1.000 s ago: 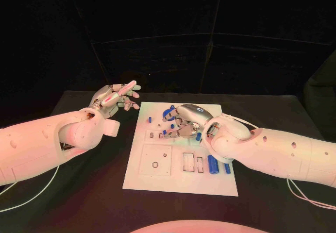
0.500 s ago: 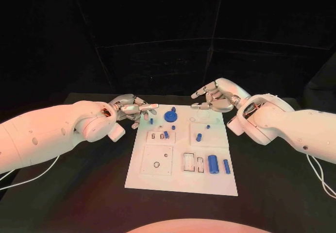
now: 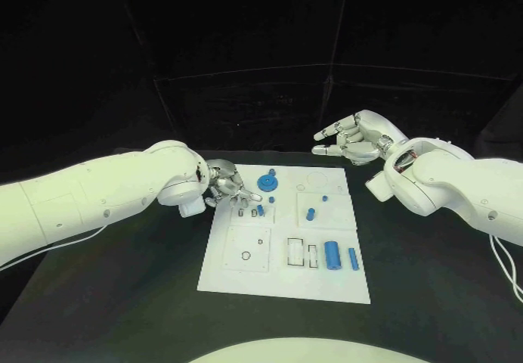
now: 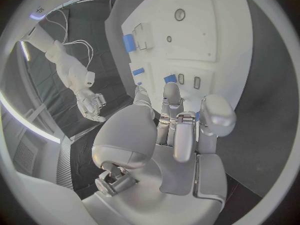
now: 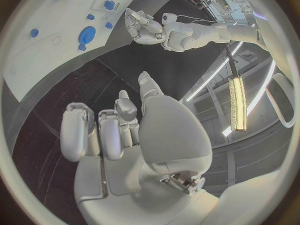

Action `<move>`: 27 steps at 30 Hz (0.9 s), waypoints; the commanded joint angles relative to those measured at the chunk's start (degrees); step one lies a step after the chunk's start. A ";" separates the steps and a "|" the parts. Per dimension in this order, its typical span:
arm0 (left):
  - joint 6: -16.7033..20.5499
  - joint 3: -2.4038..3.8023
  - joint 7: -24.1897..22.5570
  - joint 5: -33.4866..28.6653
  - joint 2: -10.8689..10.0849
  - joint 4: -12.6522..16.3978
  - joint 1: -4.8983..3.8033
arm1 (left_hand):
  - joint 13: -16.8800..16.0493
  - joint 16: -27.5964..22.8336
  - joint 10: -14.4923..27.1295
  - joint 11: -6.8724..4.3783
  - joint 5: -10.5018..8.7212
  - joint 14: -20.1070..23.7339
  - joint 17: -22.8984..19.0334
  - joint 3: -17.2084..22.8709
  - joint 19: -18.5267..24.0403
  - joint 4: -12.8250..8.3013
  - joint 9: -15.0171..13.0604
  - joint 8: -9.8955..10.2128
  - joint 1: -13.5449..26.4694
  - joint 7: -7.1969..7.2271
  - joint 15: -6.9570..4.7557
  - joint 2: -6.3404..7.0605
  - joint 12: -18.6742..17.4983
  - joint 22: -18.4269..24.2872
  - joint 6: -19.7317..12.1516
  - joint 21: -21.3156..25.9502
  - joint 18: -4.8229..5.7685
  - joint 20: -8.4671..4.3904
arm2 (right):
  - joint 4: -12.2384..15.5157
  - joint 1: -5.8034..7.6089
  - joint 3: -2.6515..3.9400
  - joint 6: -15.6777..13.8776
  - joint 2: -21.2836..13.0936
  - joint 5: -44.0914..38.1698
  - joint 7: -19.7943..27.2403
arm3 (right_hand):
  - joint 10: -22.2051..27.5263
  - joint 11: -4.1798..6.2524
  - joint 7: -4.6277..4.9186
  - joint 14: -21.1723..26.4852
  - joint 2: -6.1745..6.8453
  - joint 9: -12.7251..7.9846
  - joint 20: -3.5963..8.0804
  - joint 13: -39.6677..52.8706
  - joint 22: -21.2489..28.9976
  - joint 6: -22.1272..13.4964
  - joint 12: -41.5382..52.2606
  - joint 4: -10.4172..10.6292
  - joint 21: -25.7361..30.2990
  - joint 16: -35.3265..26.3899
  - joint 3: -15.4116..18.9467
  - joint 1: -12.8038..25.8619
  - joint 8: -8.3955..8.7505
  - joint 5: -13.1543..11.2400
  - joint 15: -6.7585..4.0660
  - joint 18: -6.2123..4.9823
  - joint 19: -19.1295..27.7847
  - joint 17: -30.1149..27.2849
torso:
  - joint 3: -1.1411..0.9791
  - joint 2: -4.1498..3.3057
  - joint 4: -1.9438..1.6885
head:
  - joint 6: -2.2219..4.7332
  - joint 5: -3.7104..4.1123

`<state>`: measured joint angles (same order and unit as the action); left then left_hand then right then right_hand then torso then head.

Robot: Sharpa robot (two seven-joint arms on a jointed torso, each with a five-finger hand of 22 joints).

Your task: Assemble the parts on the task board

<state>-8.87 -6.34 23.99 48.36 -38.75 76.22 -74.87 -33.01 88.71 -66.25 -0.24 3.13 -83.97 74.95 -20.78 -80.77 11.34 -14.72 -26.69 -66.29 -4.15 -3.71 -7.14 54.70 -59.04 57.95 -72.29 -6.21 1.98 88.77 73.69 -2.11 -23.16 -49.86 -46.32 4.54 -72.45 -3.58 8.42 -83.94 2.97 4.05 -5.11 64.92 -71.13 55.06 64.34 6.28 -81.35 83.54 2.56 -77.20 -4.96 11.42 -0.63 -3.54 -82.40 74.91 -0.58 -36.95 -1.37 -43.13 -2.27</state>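
Observation:
The white task board point(image 3: 246, 283) lies mid-table and carries several blue parts: a gear-like disc point(image 3: 267, 181), a short cylinder point(image 3: 310, 214) and a long block point(image 3: 331, 255). My left hand point(image 3: 224, 189) is low over the board's far left corner, fingers bent down toward it. A blue peg that stood there is still on the board, not held. My right hand point(image 3: 354, 139) hangs raised beyond the far right corner, fingers apart and holding nothing. In the left wrist view the left hand point(image 4: 178, 127) reaches toward the board point(image 4: 212, 45).
Black table point(image 3: 436, 287) surrounds the board on all sides. Empty slots point(image 3: 294, 252) and a square recess point(image 3: 246, 247) lie in the board's near half. The right wrist view shows the right hand point(image 5: 119, 130) bare, with the left hand point(image 5: 144, 27) beyond the board point(image 5: 37, 60).
My right hand rose off the board's middle and drew back beyond its far right corner. My left hand came down from left of the board over its far left corner.

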 commanded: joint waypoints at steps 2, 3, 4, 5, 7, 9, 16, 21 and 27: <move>-1.33 -0.37 6.02 4.85 2.25 -1.57 -0.30 | -8.55 0.38 -4.36 -0.86 -0.38 -5.67 13.43 -0.46 -1.39 1.22 -2.06 -2.70 0.09 1.06 -1.07 0.49 6.41 -4.00 0.80 -2.59 1.42 -0.45 | -0.49 0.18 0.06 0.54 0.23 0.87 -2.87 | 0.41 0.01 0.14 -3.11 -0.33 -0.07 0.00 -0.10 0.13 0.29 -0.28 -0.08 0.39 -0.30 0.38 0.25 -0.24 0.12 -0.27 -0.28 0.39 2.53 | -0.28 0.18 0.12 | -0.10 -0.30; -0.90 -0.46 6.37 4.90 2.78 -1.97 -0.33 | -9.91 0.50 -4.88 -0.97 -0.40 -5.72 13.64 -0.60 -1.50 1.51 -2.45 -3.15 0.34 1.22 -1.15 0.55 7.37 -4.46 0.77 -2.88 1.50 -0.56 | -0.57 0.18 0.06 0.56 0.30 0.79 -3.09 | 0.41 0.01 0.14 -3.11 -0.33 -0.07 0.00 -0.10 0.13 0.29 -0.28 -0.08 0.39 -0.30 0.39 0.25 -0.24 0.12 -0.27 -0.28 0.39 2.52 | -0.26 0.15 0.12 | -0.12 -0.29; -0.53 -0.54 6.68 4.95 3.29 -2.38 -0.36 | -10.94 0.59 -5.19 -1.08 -0.34 -5.75 13.81 -0.68 -1.57 1.82 -2.95 -3.68 0.49 1.35 -1.24 0.56 8.15 -4.84 0.57 -3.13 1.55 -0.70 | -0.64 0.19 0.06 0.57 0.36 0.67 -3.30 | 0.39 0.02 0.14 -3.08 -0.32 -0.08 0.01 -0.09 0.20 0.27 -0.25 -0.08 0.43 -0.38 0.47 0.28 -0.23 0.11 -0.27 -0.29 0.42 2.39 | -0.21 0.16 0.15 | -0.14 -0.27; -0.32 -0.59 6.91 4.98 3.69 -2.72 -0.37 | -11.50 0.64 -5.38 -1.08 -0.38 -5.77 13.89 -0.72 -1.59 1.97 -3.17 -3.92 0.58 1.44 -1.32 0.54 8.55 -4.99 0.50 -3.23 1.58 -0.74 | -0.68 0.19 0.06 0.59 0.41 0.56 -3.47 | 0.39 0.02 0.14 -3.08 -0.32 -0.08 0.01 -0.09 0.20 0.27 -0.25 -0.08 0.43 -0.38 0.47 0.28 -0.23 0.11 -0.27 -0.29 0.42 2.39 | -0.21 0.16 0.17 | -0.16 -0.27; -0.21 -0.68 7.32 5.01 4.64 -3.58 -0.40 | -12.51 0.78 -5.69 -1.24 -0.40 -5.83 14.14 -0.76 -1.65 2.29 -3.75 -4.55 0.70 1.54 -1.40 0.47 9.33 -5.33 0.32 -3.45 1.63 -0.87 | -0.81 0.20 0.06 0.63 0.51 0.37 -3.78 | 0.41 0.02 0.14 -3.07 -0.32 -0.08 0.01 -0.12 0.27 0.26 -0.27 -0.08 0.47 -0.41 0.49 0.29 -0.23 0.13 -0.27 -0.31 0.45 2.34 | -0.13 0.13 0.11 | -0.24 -0.22; -0.31 -0.74 7.48 4.88 5.46 -4.39 -0.42 | -13.06 0.84 -5.73 -1.31 -0.41 -5.85 14.24 -0.81 -1.72 2.47 -4.26 -5.07 0.68 1.60 -1.46 0.55 9.74 -5.74 0.06 -3.70 1.69 -0.95 | -0.98 0.20 0.06 0.69 0.65 0.25 -4.01 | 0.48 0.02 0.14 -3.05 -0.36 -0.08 0.01 -0.22 0.33 0.26 -0.36 -0.08 0.51 -0.48 0.56 0.30 -0.23 0.21 -0.27 -0.32 0.47 2.25 | -0.09 0.12 0.10 | -0.37 -0.19; 0.03 -0.81 7.68 3.43 7.47 -6.21 -0.44 | -14.04 0.97 -5.74 -1.40 -0.36 -5.90 14.46 -0.70 -1.81 2.60 -5.46 -6.28 0.25 1.72 -1.54 0.77 10.49 -6.56 -0.59 -4.19 1.81 -1.05 | -1.31 0.21 0.06 0.88 0.97 -0.13 -4.73 | 0.52 0.03 0.13 -3.02 -0.47 -0.10 0.03 -0.32 0.39 0.24 -0.40 -0.08 0.56 -0.60 0.77 0.34 -0.21 0.50 -0.29 -0.32 0.48 2.11 | -0.05 0.06 0.01 | -0.54 -0.12; -1.86 -0.82 8.83 3.47 8.61 -7.31 -0.44 | -14.87 1.12 -5.83 -1.41 -0.18 -5.96 14.74 0.00 -1.90 2.35 -6.41 -7.20 -0.52 1.72 -1.51 0.38 11.07 -7.27 -1.15 -4.63 1.91 -1.02 | -1.38 0.21 0.06 1.04 1.16 -0.48 -4.97 | 0.54 0.05 0.11 -3.02 -0.63 -0.11 0.05 -0.40 0.48 0.25 -0.39 -0.12 0.64 -0.70 1.08 0.31 -0.22 1.00 -0.31 -0.34 0.50 2.01 | -0.04 0.02 -0.05 | -0.73 -0.04; -4.20 -0.82 9.67 3.92 9.48 -8.08 -0.44 | -14.91 1.14 -5.81 -1.39 -0.17 -5.97 14.78 0.09 -1.91 2.33 -6.54 -7.32 -0.59 1.72 -1.51 0.32 11.11 -7.36 -1.25 -4.68 1.93 -1.01 | -1.49 0.21 0.06 1.12 1.29 -0.53 -5.15 | 0.60 0.06 0.10 -3.02 -0.73 -0.12 0.07 -0.52 0.60 0.25 -0.44 -0.19 0.72 -0.80 1.31 0.24 -0.22 1.46 -0.33 -0.35 0.53 1.92 | -0.03 0.05 -0.01 | -0.96 -0.10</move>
<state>-10.59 -7.19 32.28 51.95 -29.46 68.28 -75.20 -47.84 89.64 -71.68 -1.74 2.88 -84.06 74.93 -21.05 -82.44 13.67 -21.22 -33.75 -66.44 -2.54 -4.81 -6.84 65.64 -66.35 57.11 -76.69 -5.27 1.03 87.27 73.76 -2.11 -22.50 -48.64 -46.49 -0.28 -72.25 -3.37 8.41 -83.94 2.76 4.01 -4.92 64.48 -70.62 55.05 64.06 6.00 -80.93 82.98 3.54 -76.98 -4.96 12.60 -0.63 -3.55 -82.21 74.91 -0.62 -36.90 -1.40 -44.01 -2.32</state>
